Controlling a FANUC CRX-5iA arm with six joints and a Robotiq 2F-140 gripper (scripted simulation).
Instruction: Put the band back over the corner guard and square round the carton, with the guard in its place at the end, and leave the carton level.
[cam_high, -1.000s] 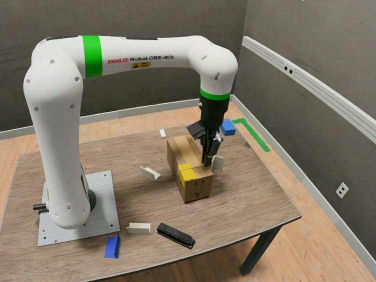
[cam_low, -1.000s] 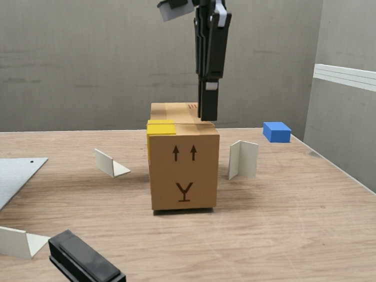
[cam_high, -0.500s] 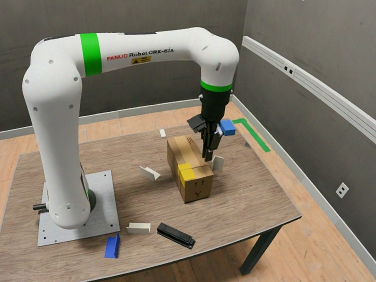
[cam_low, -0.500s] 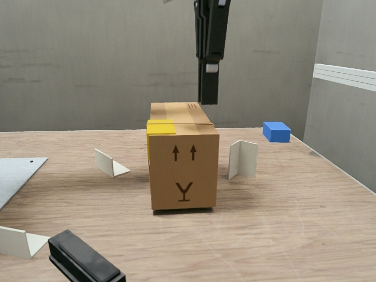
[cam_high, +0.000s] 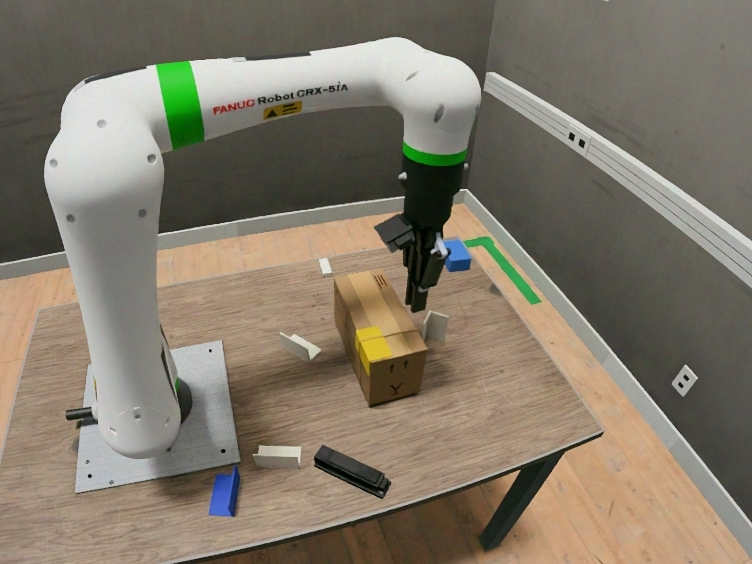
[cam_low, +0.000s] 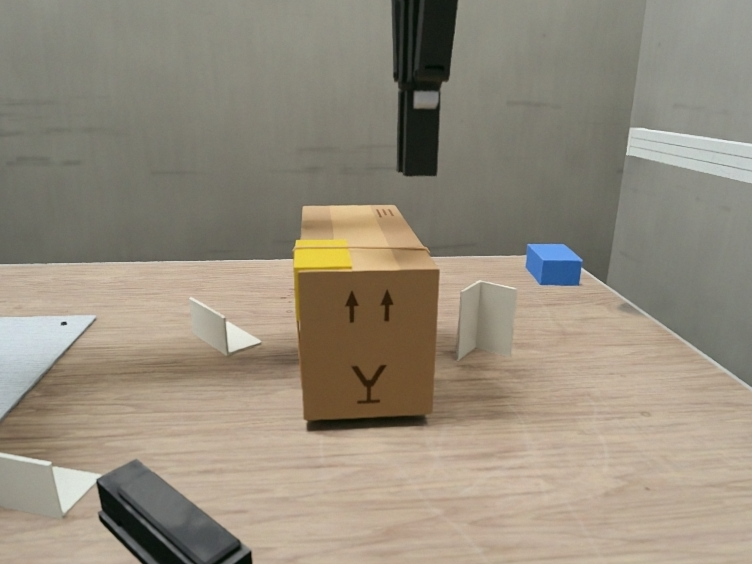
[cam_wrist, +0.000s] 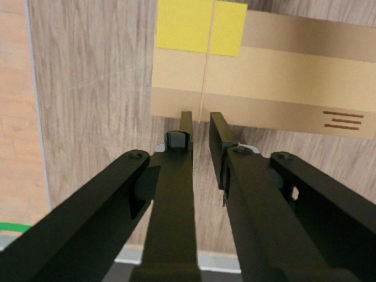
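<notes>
The brown carton (cam_high: 383, 333) stands flat on the table, also in the exterior view (cam_low: 367, 315) and the wrist view (cam_wrist: 280, 75). A yellow corner guard (cam_high: 371, 349) sits on its top left front edge (cam_low: 321, 254). A thin tan band (cam_low: 376, 247) runs straight across the carton top and over the guard (cam_wrist: 207, 65). My gripper (cam_high: 417, 306) (cam_low: 417, 169) hangs above the carton's right side, clear of it. Its fingers stand nearly together with only a narrow gap and nothing between them.
White corner guards lie left (cam_high: 300, 346), right (cam_high: 436, 326) and front (cam_high: 277, 456) of the carton. A blue guard (cam_high: 224, 491) and a black tool (cam_high: 351, 470) lie near the front edge. A blue block (cam_high: 457, 254) sits at the back right.
</notes>
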